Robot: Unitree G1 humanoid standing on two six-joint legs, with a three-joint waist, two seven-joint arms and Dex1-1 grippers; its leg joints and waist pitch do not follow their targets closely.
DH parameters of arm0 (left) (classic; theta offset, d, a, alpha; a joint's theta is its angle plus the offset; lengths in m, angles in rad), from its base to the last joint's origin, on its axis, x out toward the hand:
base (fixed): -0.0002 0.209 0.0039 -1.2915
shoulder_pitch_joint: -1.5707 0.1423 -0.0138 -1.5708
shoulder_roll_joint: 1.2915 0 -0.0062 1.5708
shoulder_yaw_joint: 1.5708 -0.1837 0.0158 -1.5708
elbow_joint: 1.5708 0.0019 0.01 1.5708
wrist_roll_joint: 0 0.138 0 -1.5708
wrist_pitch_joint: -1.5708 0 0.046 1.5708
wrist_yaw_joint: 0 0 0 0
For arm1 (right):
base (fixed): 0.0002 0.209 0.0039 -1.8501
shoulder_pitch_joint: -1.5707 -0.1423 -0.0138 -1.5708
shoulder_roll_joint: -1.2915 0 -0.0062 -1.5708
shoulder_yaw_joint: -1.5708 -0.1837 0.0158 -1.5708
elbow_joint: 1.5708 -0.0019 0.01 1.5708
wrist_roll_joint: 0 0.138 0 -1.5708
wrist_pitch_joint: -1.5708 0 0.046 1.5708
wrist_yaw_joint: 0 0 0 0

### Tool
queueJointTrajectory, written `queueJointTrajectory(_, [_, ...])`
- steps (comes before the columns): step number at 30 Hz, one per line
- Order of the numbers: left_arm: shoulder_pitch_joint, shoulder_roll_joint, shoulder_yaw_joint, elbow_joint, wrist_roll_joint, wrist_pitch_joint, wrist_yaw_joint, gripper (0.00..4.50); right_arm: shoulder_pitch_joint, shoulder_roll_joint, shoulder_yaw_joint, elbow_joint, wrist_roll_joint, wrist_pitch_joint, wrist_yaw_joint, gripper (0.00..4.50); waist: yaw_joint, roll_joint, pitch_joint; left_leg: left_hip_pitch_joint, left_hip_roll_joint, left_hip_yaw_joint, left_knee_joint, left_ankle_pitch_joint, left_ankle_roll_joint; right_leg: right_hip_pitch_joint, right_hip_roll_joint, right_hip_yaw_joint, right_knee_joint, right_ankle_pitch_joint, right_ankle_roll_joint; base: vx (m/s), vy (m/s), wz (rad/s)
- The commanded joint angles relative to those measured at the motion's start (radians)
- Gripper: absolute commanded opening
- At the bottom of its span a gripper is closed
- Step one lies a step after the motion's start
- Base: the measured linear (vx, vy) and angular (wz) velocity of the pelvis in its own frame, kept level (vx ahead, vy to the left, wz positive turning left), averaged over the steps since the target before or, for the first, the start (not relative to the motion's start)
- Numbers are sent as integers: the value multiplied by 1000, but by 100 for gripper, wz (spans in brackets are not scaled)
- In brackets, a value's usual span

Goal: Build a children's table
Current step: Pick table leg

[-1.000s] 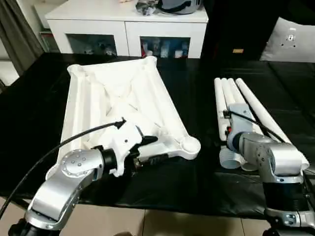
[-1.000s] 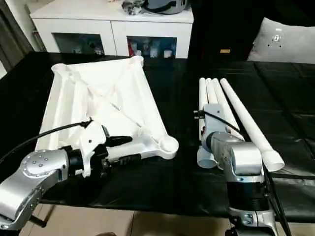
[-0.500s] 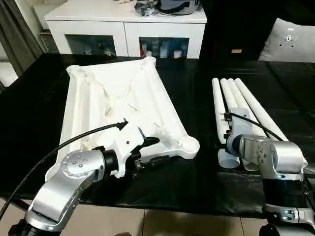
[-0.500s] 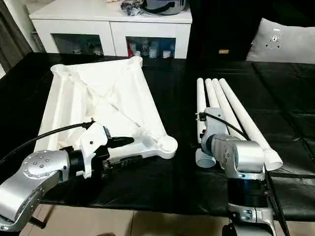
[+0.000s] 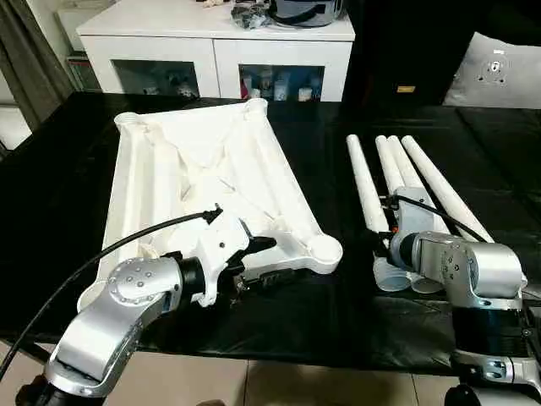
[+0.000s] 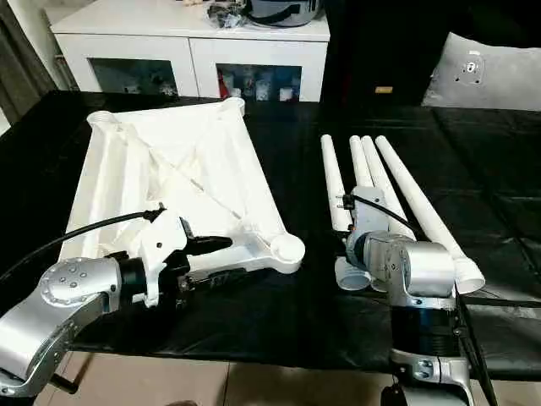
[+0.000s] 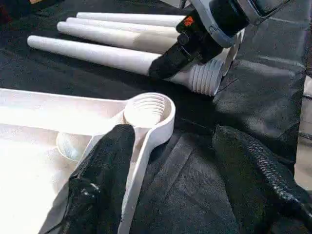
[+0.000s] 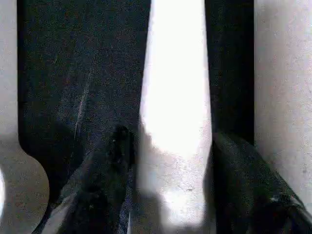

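Observation:
The white tabletop [image 5: 203,169] lies ribbed side up on the black table, left of centre. My left gripper [image 5: 258,258] is open and hovers over its near right rim just behind the round corner socket [image 7: 146,109]; one finger [image 7: 105,165] is above the tabletop, the other above the cloth. Several white legs [image 5: 423,182] lie side by side on the right. My right gripper [image 8: 170,141] is shut on the leftmost leg [image 5: 365,182] near its flared end, with a finger against each side.
A white glass-door cabinet [image 5: 220,42] stands behind the table, and a grey cushion [image 5: 499,72] lies at the back right. The black cloth [image 5: 338,330] ends at the table's near edge, above a tiled floor. Bare cloth separates the tabletop from the legs.
My right gripper has closed onto the leftmost leg, and that leg's far end has swung left, away from the others. The left arm has not moved.

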Motion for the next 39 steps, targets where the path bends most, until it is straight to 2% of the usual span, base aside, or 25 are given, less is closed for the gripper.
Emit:
queueJointTrajectory(1, [-8, 11, 0, -15, -8, 8, 2, 293, 5, 9, -6, 30, 7, 22, 7, 235, 0, -8, -49, 1, 66, -20, -79, -130, -28, 40, -78, 54, -77, -186, -179, 0, 0, 0])
queueJointTrajectory(5, [-9, 12, 1, -9, -8, 4, 1, 293, 7, 14, -15, 27, 7, 17, 1, 197, 0, -7, -49, 2, 67, -21, -81, -138, -33, 40, -78, 54, -77, -187, -179, 0, 0, 0])
queueJointTrajectory(16, [-13, 9, 7, 1, -13, 9, 6, 293, 9, 18, -35, -12, 2, -6, -12, 186, 0, -6, -49, 3, 67, -21, -81, -142, -38, 39, -78, 55, -77, -180, -179, 0, 0, 0])
queueJointTrajectory(19, [-17, -1, 23, 7, -14, 1, 21, 293, 4, 19, -45, -101, 8, -58, -6, 186, 1, -5, -50, 0, 67, -21, -81, -125, -33, 41, -78, 54, -75, -156, -175, 0, 0, 0])
queueJointTrajectory(23, [-57, -46, 62, 43, -22, -5, 71, 293, -2, 25, -70, -196, 40, -197, 33, 186, 5, -2, -51, 1, 67, -20, -80, -127, -28, 42, -78, 55, -75, -138, -174, 0, 0, 0])
queueJointTrajectory(24, [-57, -46, 62, 43, -22, -5, 71, 293, -2, 25, -70, -196, 40, -197, 33, 186, 5, -2, -51, 1, 67, -20, -80, -127, -28, 42, -78, 55, -75, -138, -174, 0, 0, 0])
queueJointTrajectory(25, [-109, -89, 102, 75, -29, 9, 131, 293, 0, 9, -60, -214, 42, -231, 55, 186, 4, -2, -50, 1, 66, -19, -79, -126, -26, 41, -76, 54, -75, -135, -179, 0, 0, 0])
queueJointTrajectory(26, [-140, -109, 125, 92, -40, 14, 155, 324, 0, 18, -70, -215, 50, -278, 65, 186, 7, 0, -51, 5, 66, -18, -76, -129, -27, 39, -78, 55, -76, -130, -189, 0, 0, 0])
queueJointTrajectory(28, [-172, -129, 149, 108, -55, 17, 175, 324, 0, 33, -85, -216, 63, -333, 76, 186, 6, -4, -51, -1, 65, -20, -77, -125, -22, 45, -79, 54, -75, -128, -194, 0, 0, 0])
queueJointTrajectory(30, [-231, -169, 190, 134, -87, 16, 211, 344, 4, 50, -90, -218, 82, -397, 106, 186, 7, -5, -54, -2, 65, -20, -74, -103, -12, 46, -80, 53, -72, -101, -202, 0, 0, 0])
queueJointTrajectory(32, [-278, -210, 222, 162, -102, 19, 258, 369, 8, 76, -103, -221, 120, -411, 136, 186, 7, -6, -56, -8, 65, -21, -71, -74, 8, 52, -80, 52, -68, -57, -213, 0, 0, 0])
queueJointTrajectory(33, [-311, -251, 249, 179, -136, 35, 289, 370, 12, 97, -119, -231, 175, -411, 186, 186, 7, -7, -57, -9, 64, -21, -71, -64, 14, 53, -80, 51, -66, -46, -215, 0, 0, 0])
queueJointTrajectory(34, [-344, -290, 273, 194, -173, 52, 313, 376, 19, 118, -133, -244, 234, -423, 243, 186, 6, -9, -58, -8, 65, -17, -66, -67, 30, 53, -84, 53, -66, -29, -235, 0, 0, 0])
queueJointTrajectory(35, [-371, -321, 288, 207, -205, 63, 326, 381, 28, 131, -137, -253, 278, -441, 296, 186, 14, -7, -61, -10, 66, -19, -63, -55, 47, 56, -86, 51, -64, -12, -248, 0, 0, 0])
queueJointTrajectory(37, [-401, -355, 300, 224, -232, 71, 338, 384, 41, 143, -139, -257, 329, -457, 352, 186, 16, -10, -61, -15, 68, -21, -64, -37, 73, 55, -86, 47, -65, -9, -250, 0, 0, 0])
queueJointTrajectory(38, [-441, -412, 332, 254, -283, 99, 376, 384, 64, 155, -139, -262, 395, -446, 419, 186, 17, -11, -61, -16, 69, -20, -61, -29, 83, 55, -87, 46, -64, 2, -263, 0, 0, 0])
queueJointTrajectory(39, [-459, -436, 346, 270, -303, 110, 396, 384, 75, 156, -137, -263, 421, -442, 447, 186, 18, -19, -61, -16, 69, -19, -61, -26, 88, 56, -86, 46, -66, 2, -264, 0, 0, 0])
